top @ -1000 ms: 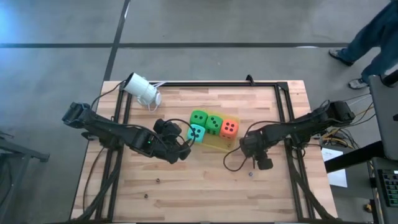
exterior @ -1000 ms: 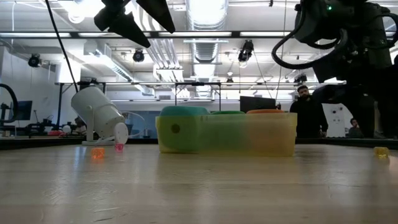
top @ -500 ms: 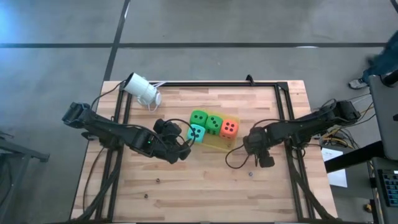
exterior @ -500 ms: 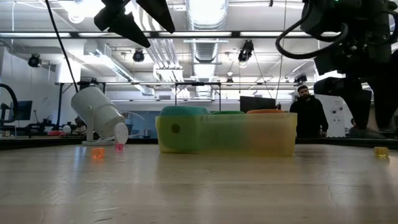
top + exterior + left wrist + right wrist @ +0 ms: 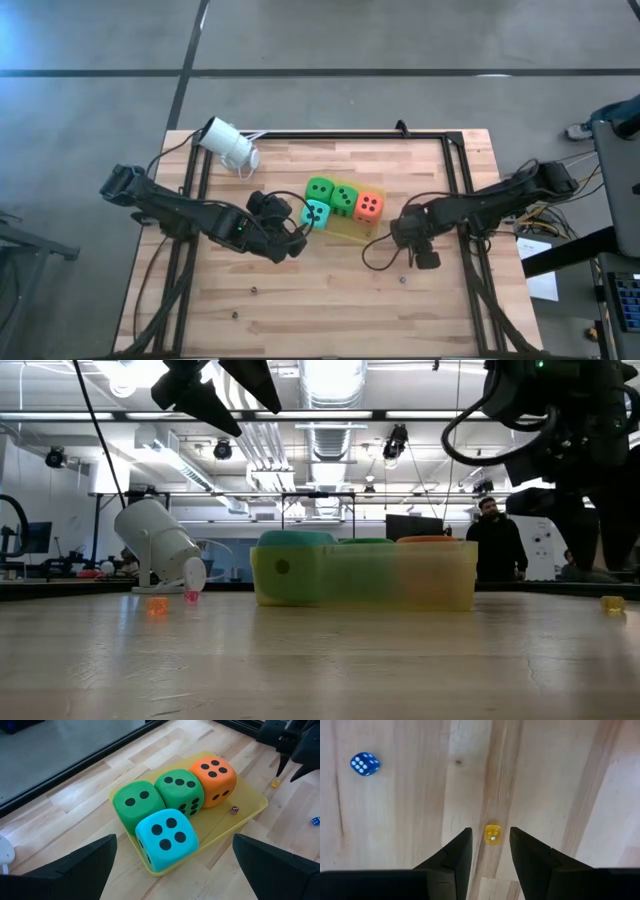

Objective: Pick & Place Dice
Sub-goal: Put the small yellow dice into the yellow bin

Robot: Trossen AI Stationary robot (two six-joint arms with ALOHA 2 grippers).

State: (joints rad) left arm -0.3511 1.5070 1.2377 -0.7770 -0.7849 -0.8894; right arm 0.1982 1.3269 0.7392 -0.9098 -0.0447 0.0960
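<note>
Four large soft dice sit in a shallow yellow tray (image 5: 252, 806) at the table's middle: two green (image 5: 136, 802) (image 5: 181, 788), one teal (image 5: 166, 836) and one orange-red (image 5: 215, 775). My left gripper (image 5: 296, 236) hangs wide open just left of the tray, above the table, its fingers slanting down toward the teal die from well above without touching it. My right gripper (image 5: 490, 839) points straight down to the right of the tray, open a little. A tiny yellow die (image 5: 492, 833) lies on the wood below the gap between its fingertips, untouched.
A tiny blue die (image 5: 365, 763) lies on the wood near my right gripper, and a tiny dark red one (image 5: 233, 810) lies in the tray. A white cylindrical camera (image 5: 228, 146) rests at the far left. Small orange (image 5: 157, 605) and pink (image 5: 191, 597) dice lie near it.
My right wrist has turned slightly above the yellow die, with the same gap between its fingers. Nothing on the table has moved.
</note>
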